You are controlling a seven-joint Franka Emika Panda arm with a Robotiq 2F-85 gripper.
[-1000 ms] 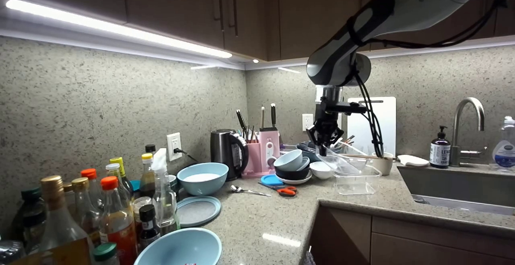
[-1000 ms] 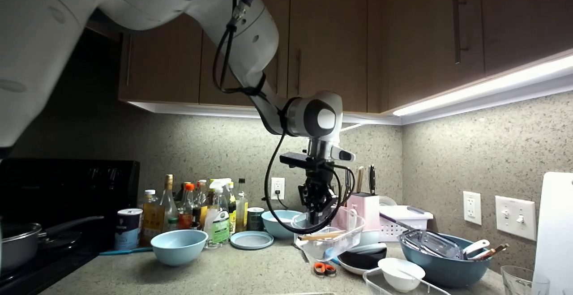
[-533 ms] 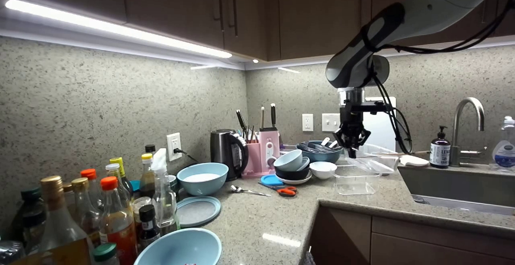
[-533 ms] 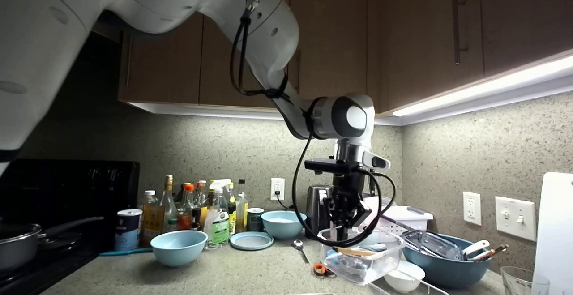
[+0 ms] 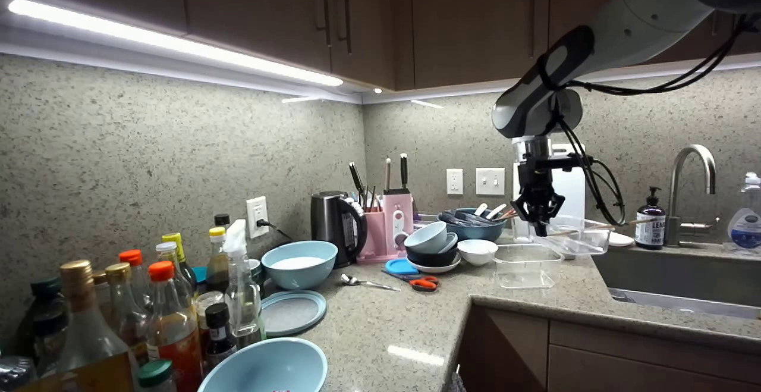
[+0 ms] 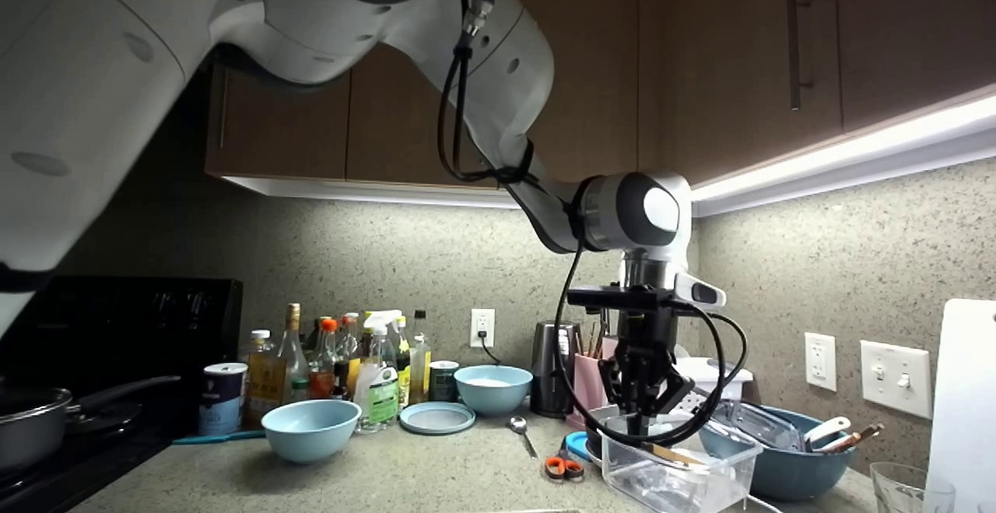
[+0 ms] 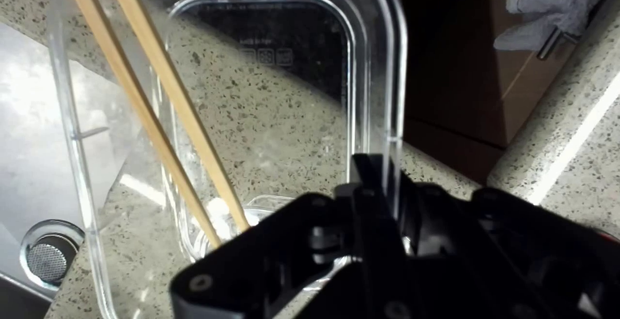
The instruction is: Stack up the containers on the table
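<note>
Shifted toward sink (image 5: 684, 270) vs. 1 s ago, clear container (image 6: 657, 478) is held over surface (image 5: 368, 320), rim pinched btwn jaws; if tilted b/c of 1-sided grip, wooden sticks (image 7: 181, 106) cd be spilled.

Clear container (image 6: 673, 483): is carried by the fingers (image 6: 638, 423) closer to the sink (image 5: 666, 270), and lower.
Wooden sticks (image 7: 179, 101): are moved along.
Kettle (image 6: 547, 388): is no longer hidden in an exterior view.
</note>
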